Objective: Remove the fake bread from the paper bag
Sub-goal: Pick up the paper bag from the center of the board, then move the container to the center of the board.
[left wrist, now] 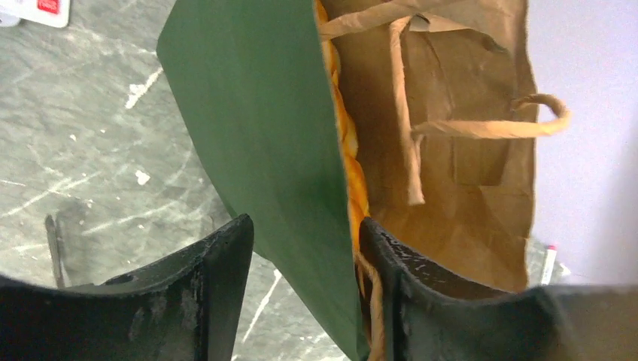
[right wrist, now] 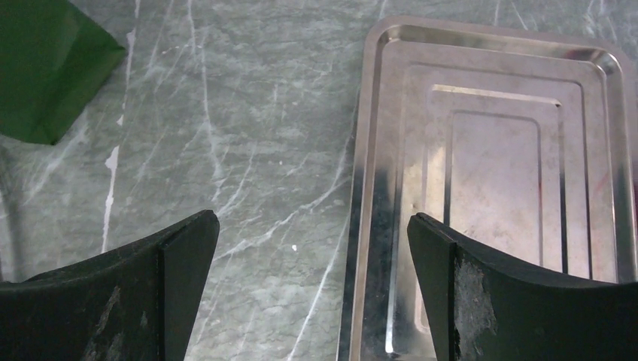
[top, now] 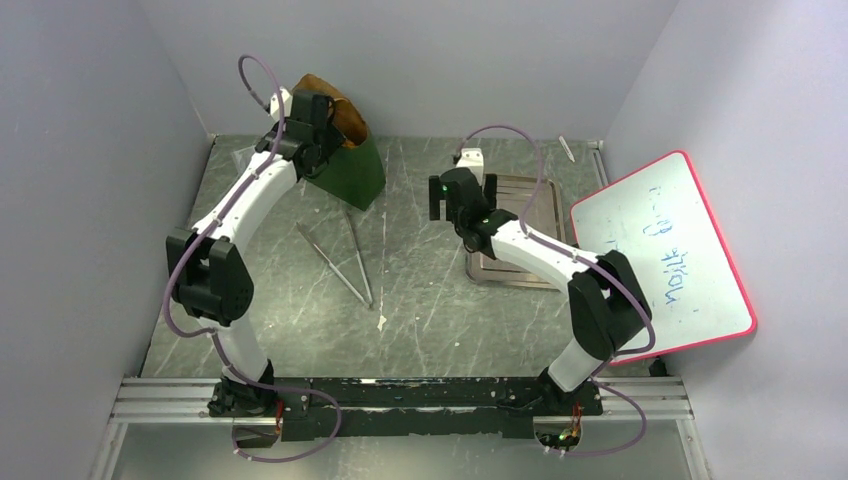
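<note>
The top external camera sits high above and behind the arm bases, facing down and forward over the whole table [top: 420, 300] and both arms. The left wrist camera sits just behind the left gripper [left wrist: 305, 241], very near the paper bag [left wrist: 256, 120], and looks along its green wall into the brown inside. The right wrist camera, behind the right gripper [right wrist: 312, 233], faces steeply down at the tabletop and the metal tray [right wrist: 489, 150] from close by. All three views share the bag; the overhead and right wrist views share the tray

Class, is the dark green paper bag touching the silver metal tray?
Apart. The right wrist view shows bare marble tabletop between the dark green paper bag and the silver metal tray.
</note>
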